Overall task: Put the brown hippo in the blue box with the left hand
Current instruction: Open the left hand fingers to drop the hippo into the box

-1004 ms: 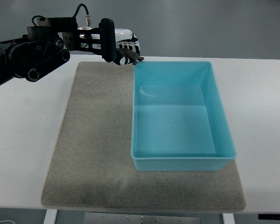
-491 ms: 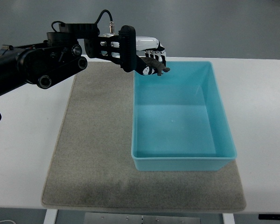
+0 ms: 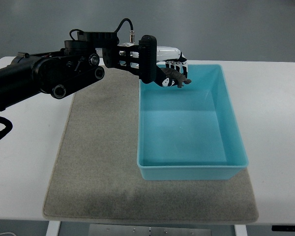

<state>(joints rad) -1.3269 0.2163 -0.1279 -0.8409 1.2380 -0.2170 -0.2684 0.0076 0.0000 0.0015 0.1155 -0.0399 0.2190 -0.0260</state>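
Observation:
My left hand [image 3: 171,69] reaches in from the left on a black arm and hovers over the far left corner of the blue box [image 3: 233,132]. Its fingers are curled around a small brown hippo [image 3: 176,78], which pokes out below and to the right of the hand, above the box's inside. The box is a light blue rectangular bin lying on the right part of a grey mat [image 3: 98,157]. Nothing lies inside the box. No right arm shows.
The mat lies on a white table [image 3: 24,147]. The table's front edge runs along the bottom of the picture, and grey floor shows beyond the far edge.
The left hand has carried the hippo rightward, from beside the box's far left corner to over the box's inside near that corner.

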